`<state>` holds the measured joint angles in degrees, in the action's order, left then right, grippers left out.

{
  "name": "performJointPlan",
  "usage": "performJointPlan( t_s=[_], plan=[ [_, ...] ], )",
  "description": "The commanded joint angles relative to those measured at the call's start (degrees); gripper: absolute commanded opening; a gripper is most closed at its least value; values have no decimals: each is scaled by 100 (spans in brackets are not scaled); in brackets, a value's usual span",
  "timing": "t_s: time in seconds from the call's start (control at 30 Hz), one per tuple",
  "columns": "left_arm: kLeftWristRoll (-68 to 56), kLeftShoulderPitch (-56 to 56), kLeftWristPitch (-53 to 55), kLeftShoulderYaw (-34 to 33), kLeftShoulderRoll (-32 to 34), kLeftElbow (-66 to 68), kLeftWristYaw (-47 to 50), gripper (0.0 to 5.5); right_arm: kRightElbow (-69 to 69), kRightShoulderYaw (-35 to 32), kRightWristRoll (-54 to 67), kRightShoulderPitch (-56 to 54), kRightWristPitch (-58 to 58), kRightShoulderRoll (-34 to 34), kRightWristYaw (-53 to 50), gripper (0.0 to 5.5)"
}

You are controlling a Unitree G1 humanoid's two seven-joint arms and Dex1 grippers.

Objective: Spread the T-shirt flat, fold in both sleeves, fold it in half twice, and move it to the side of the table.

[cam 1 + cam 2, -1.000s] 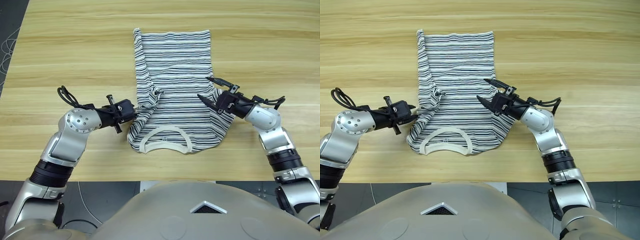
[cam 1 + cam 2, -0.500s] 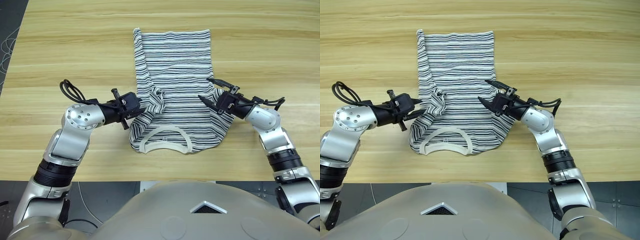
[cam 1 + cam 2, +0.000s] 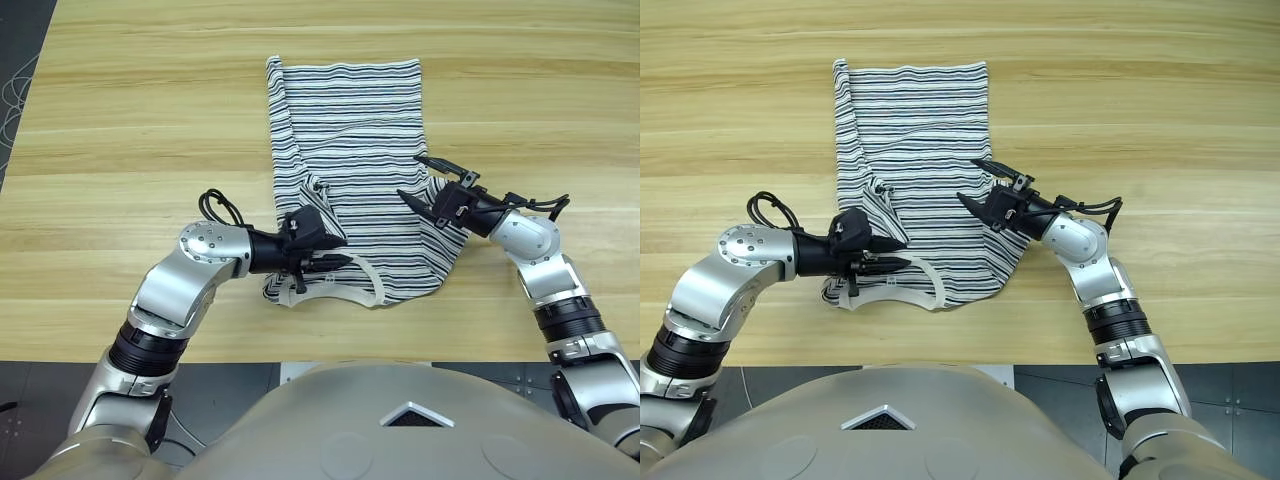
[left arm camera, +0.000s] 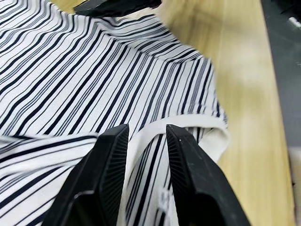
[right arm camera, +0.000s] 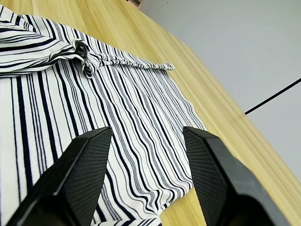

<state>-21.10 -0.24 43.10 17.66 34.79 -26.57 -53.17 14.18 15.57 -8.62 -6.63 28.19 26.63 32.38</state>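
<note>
Striped T-shirt point(image 3: 350, 120) lying at the middle of the wooden table point(image 3: 150, 100), hem at the far end, white collar point(image 4: 202, 121) at the near end. The shirt's left edge is turned inward along its length, and a small twisted bunch of fabric point(image 3: 317, 187) stands up on the left half, about midway down. Left gripper point(image 3: 342, 262) low over the near left part of the shirt, just beside the collar; its fingers point(image 4: 113, 165) are only slightly parted, with nothing between them – the collar band shows through the narrow gap. Right gripper point(image 3: 410, 177) at the shirt's right edge, near the shoulder, above the cloth; its fingers point(image 5: 89, 160) are spread wide and hold nothing.
</note>
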Motion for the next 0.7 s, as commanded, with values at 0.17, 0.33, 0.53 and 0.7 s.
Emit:
performJointPlan(
  t_s=[0.17,0.33,0.53,0.7],
  plan=[
    [-1426,-666,958,-1227,-415,-1168,717,148,-67,-578,925,-238,-365,-18,200,280],
    [-963,-1318,466,-2477,-161,-413,1650,148,567,-1337,3024,-700,-2732,802,2461,280],
    [775,-526,-1417,-2267,470,1208,1914,148,1312,-1182,3164,-1063,-4555,2016,4568,280],
    [993,-244,-2041,-2407,310,1364,2080,148,1746,-696,2813,-1350,-5491,2253,5404,280]
  ],
)
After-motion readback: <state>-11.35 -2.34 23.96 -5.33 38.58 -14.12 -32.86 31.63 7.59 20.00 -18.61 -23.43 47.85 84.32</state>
